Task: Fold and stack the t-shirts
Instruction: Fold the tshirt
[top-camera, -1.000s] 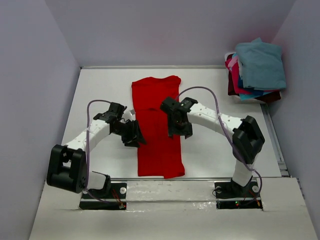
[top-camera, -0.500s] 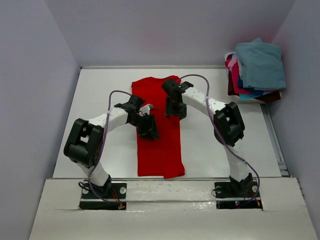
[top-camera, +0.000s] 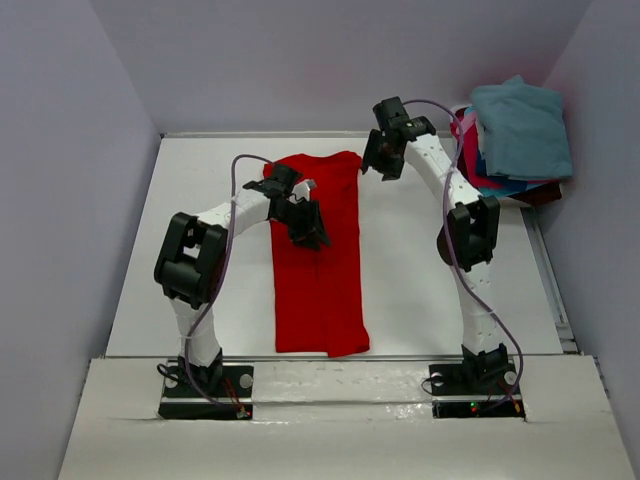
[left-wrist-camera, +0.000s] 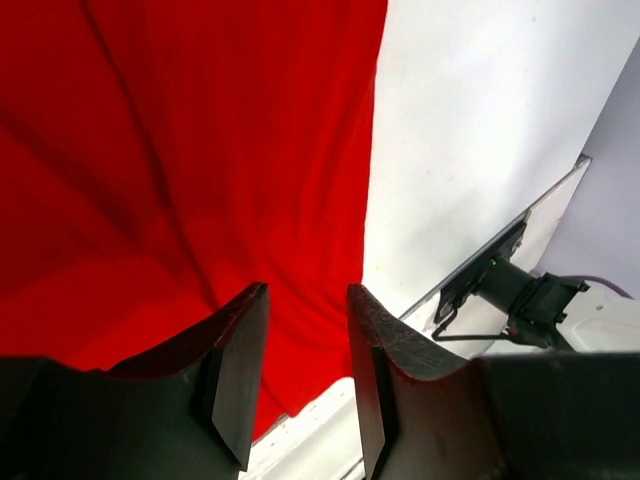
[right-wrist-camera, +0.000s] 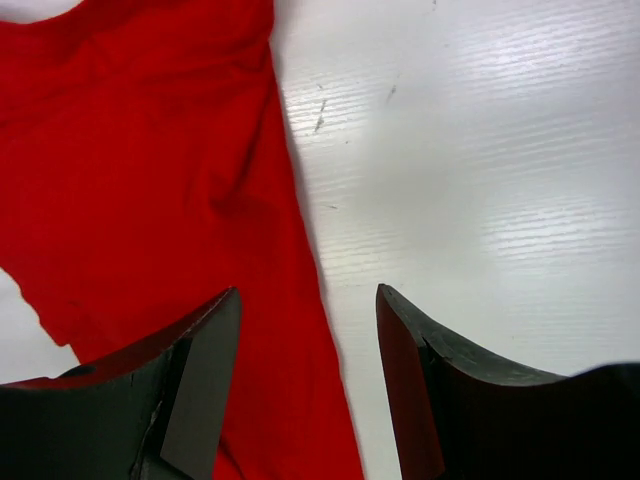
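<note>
Change over the last second: left gripper (left-wrist-camera: 305, 300) slides from the left edge onto the upper middle of the long bright red cloth t-shirt (top-camera: 320, 290), right gripper (right-wrist-camera: 308, 300) jumps to its far right corner, half over the white table (top-camera: 420, 290). Both claws apart, empty. Shirt lies flat as a lengthwise strip, table centre; stack of folded teal, pink and maroon shirts (top-camera: 515, 135) sits far right. Likely lining up for the crosswise fold, nothing gripped yet

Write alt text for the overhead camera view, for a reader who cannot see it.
A red t-shirt lies as a long strip on a white table. The robot's left gripper is over its upper half, the right gripper by its far right corner, both open and empty. A pile of shirts sits at the far right.
</note>
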